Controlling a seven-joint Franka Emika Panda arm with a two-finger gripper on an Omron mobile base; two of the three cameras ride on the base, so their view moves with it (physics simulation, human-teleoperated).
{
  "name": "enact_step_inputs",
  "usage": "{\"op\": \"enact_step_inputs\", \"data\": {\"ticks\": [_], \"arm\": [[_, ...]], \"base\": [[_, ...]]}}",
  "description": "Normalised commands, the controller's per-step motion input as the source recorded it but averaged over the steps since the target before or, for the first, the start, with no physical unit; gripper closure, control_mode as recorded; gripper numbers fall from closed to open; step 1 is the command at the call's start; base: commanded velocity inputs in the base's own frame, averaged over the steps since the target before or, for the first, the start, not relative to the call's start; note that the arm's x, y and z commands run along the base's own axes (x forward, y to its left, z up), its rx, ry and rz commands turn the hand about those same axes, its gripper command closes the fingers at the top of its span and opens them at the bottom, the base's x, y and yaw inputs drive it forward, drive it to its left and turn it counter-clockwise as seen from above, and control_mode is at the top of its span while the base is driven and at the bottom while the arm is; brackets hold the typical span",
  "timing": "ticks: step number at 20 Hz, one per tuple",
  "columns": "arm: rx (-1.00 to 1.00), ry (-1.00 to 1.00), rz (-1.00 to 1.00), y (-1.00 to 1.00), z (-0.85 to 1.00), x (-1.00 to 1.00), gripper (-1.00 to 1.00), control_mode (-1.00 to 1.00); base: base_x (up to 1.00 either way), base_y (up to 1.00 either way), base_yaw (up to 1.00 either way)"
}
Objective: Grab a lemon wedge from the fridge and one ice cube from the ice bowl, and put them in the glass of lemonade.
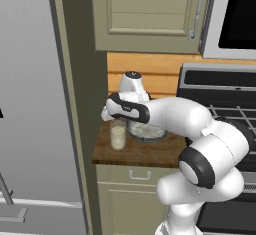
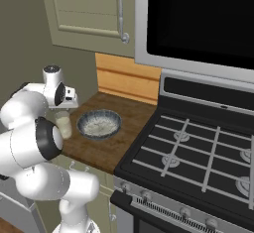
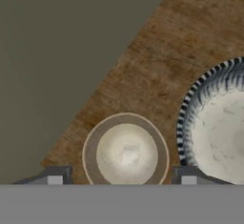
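Directly below the hand camera, the glass of lemonade [image 3: 126,152] sits low in the frame between the two fingertips [image 3: 55,177], which stand wide apart on either side of its rim, holding nothing. A small pale cube floats in the drink. To the right, the ice bowl [image 3: 217,123] rests just beside it on the wooden counter [image 3: 157,70]. From the left base camera, the fridge [image 1: 30,104] fills the left side, the glass [image 1: 118,135] stands mid-frame under the gripper [image 1: 111,113].

No legible txt or labels
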Motion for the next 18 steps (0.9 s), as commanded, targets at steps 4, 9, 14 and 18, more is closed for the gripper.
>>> {"op": "enact_step_inputs", "data": {"ticks": [4, 9, 14, 18], "arm": [[0.0, 0.0, 0.0, 0.0, 0.0, 0.0, -1.0, -1.0], [0.02, 0.0, 0.0, -0.03, 0.16, 0.0, -1.0, -1.0], [0.1, -0.07, 0.0, -0.11, 0.39, -0.29, -1.0, -1.0], [0.06, -0.12, 0.0, -0.03, 0.27, -0.44, -1.0, -1.0]], "base": [[0.0, 0.0, 0.0], [0.0, 0.0, 0.0], [0.0, 0.0, 0.0], [0.0, 0.0, 0.0]]}}
